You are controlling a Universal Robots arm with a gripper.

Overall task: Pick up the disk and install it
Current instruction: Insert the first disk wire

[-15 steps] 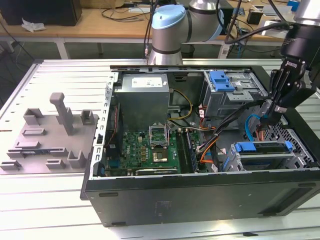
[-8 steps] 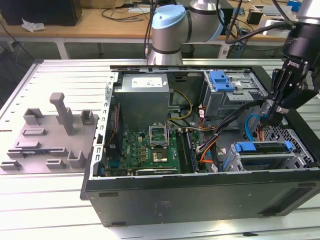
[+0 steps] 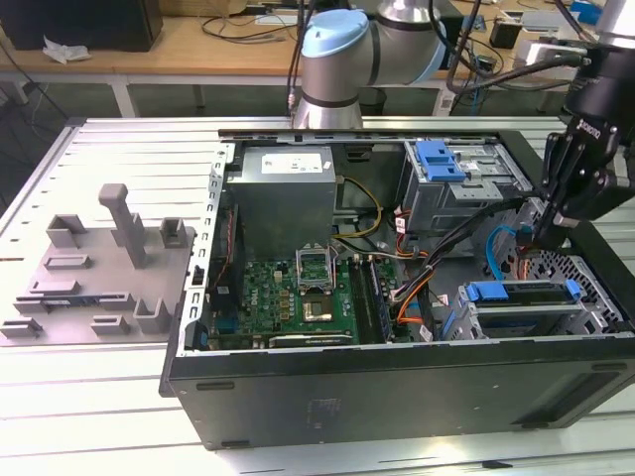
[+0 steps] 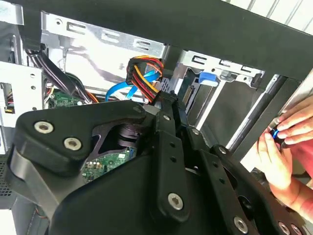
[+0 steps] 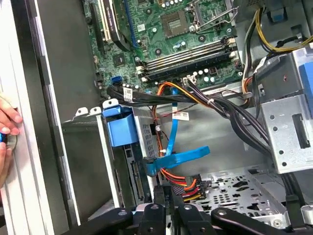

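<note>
Pincer (image 3: 541,236) closed, low inside case (image 3: 397,392) at power plug (image 5: 182,188) beside bay-seated disk (image 3: 521,295). I judge placement suits connector reach. Grip on plug unclear.

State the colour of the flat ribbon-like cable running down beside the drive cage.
Bright blue; the flat cable shows best in the first wrist view.

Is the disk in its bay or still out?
In: the disk sits inside the metal drive cage, its blue carrier showing at the opening. Fully seated or cabled: cannot tell.
</note>
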